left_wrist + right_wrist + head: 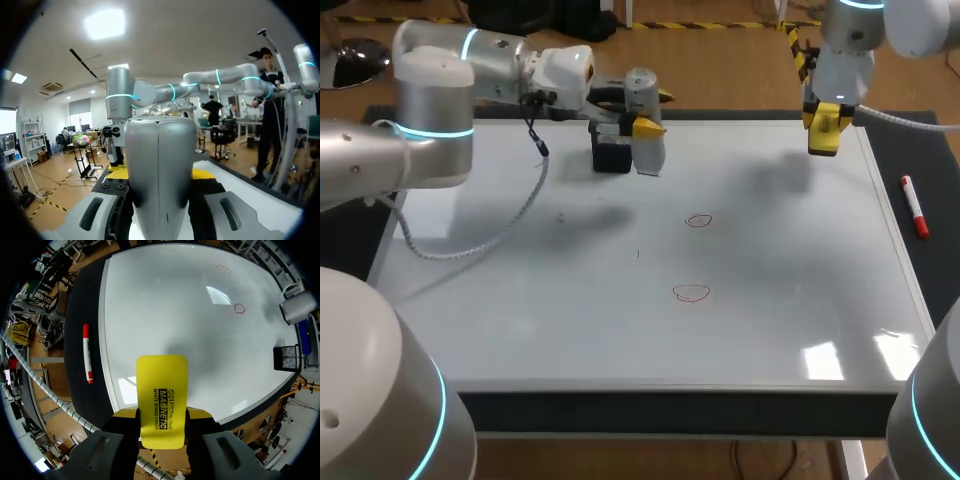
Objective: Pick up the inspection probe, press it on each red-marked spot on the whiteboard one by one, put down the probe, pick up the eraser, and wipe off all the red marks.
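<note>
My left gripper (646, 128) is shut on the grey inspection probe (651, 156), held upright above the whiteboard's (620, 320) far edge, right beside a black mesh holder (611, 156). In the left wrist view the probe (160, 165) fills the space between my fingers. My right gripper (823, 128) hovers over the board's far right corner, shut on the yellow eraser (823, 138); the eraser (161, 395) sticks out ahead of its fingers. Two red circles (698, 221) (691, 292) are drawn near the board's middle, also seen in the right wrist view (240, 308) (223, 268).
A red marker (914, 207) lies on the dark mat to the right of the whiteboard, also visible in the right wrist view (87, 359). A grey cable (510, 215) from my left arm droops over the board's left part.
</note>
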Available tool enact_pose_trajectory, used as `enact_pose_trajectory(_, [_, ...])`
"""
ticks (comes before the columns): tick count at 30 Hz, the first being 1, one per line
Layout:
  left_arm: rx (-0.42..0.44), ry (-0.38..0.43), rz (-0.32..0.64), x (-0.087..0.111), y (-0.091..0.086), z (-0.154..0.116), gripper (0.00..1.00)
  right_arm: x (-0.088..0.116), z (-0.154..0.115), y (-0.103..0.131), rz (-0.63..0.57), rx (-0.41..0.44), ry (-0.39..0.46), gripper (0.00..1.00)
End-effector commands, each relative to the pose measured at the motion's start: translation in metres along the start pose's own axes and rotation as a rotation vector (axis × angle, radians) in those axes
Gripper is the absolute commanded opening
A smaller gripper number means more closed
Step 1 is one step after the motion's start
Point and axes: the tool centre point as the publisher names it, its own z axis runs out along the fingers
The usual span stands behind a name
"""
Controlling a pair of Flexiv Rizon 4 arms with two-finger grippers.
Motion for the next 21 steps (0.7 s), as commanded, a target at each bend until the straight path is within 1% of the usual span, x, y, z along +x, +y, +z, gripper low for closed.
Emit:
enact_pose_trajectory(1, [0.003,0.094,-0.004,-0.006,0.006,0.013,0.00,0.000,-0.001,-0.001,-0.002,-0.001,0.003,0.00])
enact_pose_trajectory(10, [-0.009,0.168,-0.015,0.006,0.010,0.040,0.00,0.000,-0.001,-0.001,-0.002,-0.001,0.003,0.00])
enact_pose_trajectory(21, [0.010,0.209,-0.021,0.023,0.019,0.062,0.00,0.000,-0.001,-0.001,-0.002,-0.001,0.003,0.00])
